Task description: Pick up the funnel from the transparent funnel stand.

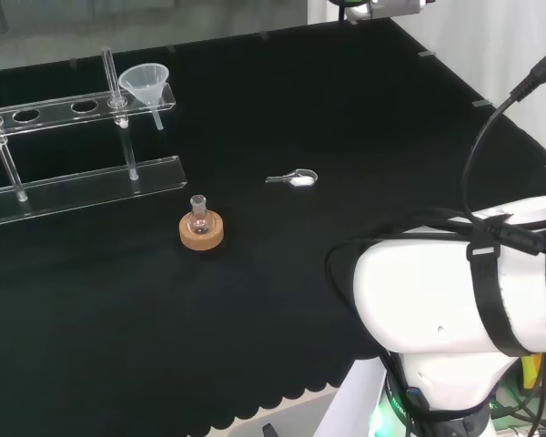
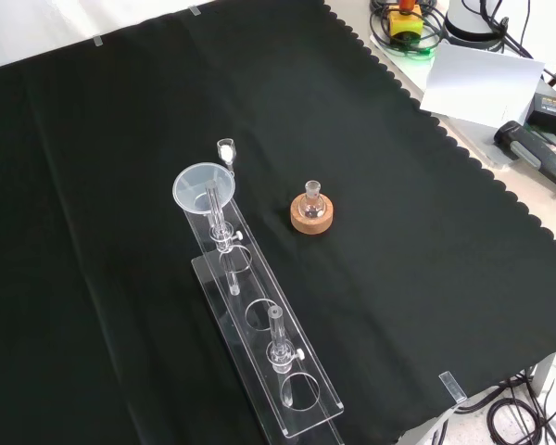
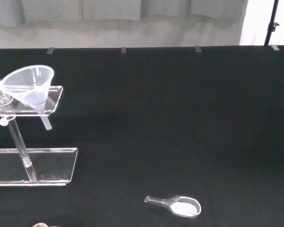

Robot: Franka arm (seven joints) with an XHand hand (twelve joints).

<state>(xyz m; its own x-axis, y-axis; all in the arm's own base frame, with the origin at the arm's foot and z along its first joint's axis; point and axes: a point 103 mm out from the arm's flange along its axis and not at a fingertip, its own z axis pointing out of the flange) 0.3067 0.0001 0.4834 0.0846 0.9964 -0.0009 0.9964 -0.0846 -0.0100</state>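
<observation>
Whether the hand is spread or curled cannot be told from these views. On the worktop (image 1: 364,137), the funnel (image 1: 146,84) sits upright in the end hole of the transparent funnel stand (image 1: 82,177), its spout hanging below the upper shelf. In the head view, a small flask (image 1: 198,215) on a cork ring (image 1: 202,232) stands at five o'clock from the funnel, apart from the stand, and a clear scoop (image 1: 296,178) holding white powder lies at two o'clock from the flask.
</observation>
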